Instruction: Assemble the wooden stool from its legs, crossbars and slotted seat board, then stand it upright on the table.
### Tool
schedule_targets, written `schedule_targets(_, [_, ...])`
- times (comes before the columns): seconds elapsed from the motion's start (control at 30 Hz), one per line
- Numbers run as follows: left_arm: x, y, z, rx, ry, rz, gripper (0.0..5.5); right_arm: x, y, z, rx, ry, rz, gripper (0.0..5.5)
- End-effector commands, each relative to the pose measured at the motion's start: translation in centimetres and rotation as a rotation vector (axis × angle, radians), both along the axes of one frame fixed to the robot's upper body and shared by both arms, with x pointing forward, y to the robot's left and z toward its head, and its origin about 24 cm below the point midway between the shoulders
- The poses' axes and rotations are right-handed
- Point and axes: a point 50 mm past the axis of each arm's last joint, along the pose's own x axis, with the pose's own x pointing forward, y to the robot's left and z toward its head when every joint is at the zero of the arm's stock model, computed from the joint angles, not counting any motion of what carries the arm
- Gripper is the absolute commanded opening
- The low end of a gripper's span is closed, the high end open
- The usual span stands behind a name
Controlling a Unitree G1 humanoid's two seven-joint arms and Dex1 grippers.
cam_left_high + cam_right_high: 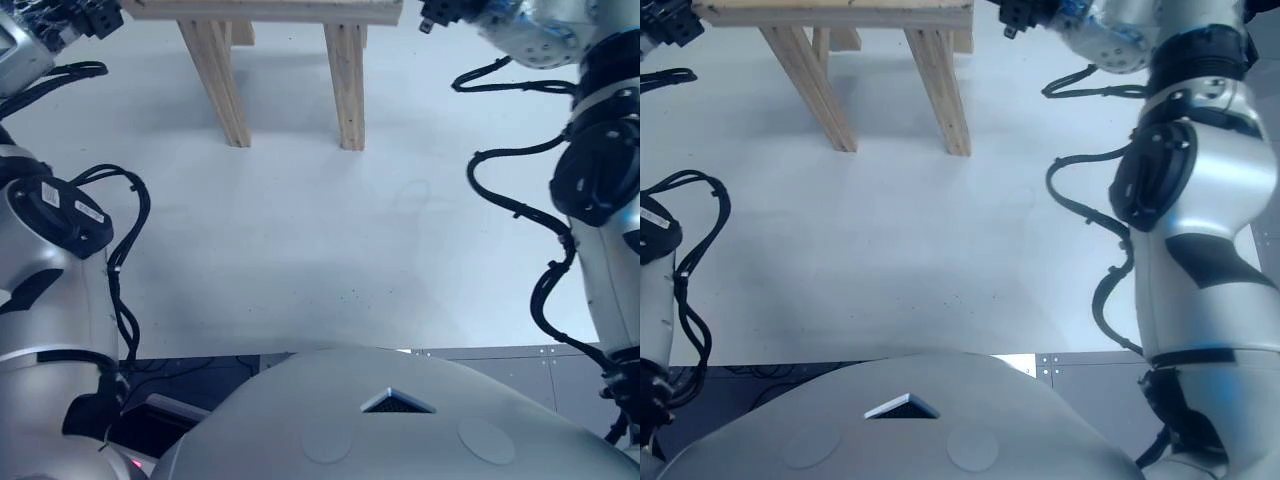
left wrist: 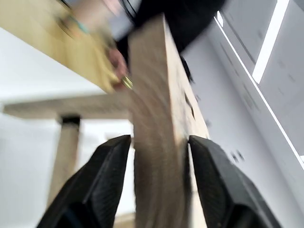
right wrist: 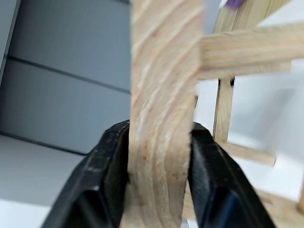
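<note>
my left claw [image 2: 160, 141] and right claw [image 3: 159, 128] both pinch the seat board [image 1: 260, 10]; i think uneven release could tip it or unseat a leg [image 1: 345, 85].

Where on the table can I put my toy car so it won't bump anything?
The wide bare stretch of table between the stool legs and the near edge is free. It's crowded up at the seat board, where the left gripper and right gripper clamp it.
</note>
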Motion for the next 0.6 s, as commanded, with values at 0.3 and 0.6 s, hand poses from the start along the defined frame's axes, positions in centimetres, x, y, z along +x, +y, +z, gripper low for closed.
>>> schedule_targets(0.3, [-0.7,3.7,-0.2,-0.184,-0.31,0.376,3.48,0.4,-2.2,-3.9,0.014,0.061,-0.218,3.47])
schedule_targets(0.6, [-5.5,3.8,-6.4,0.285,-0.38,0.735,2.58,-2.6,-5.0,-2.2,-0.062,-0.42,-0.479,2.68])
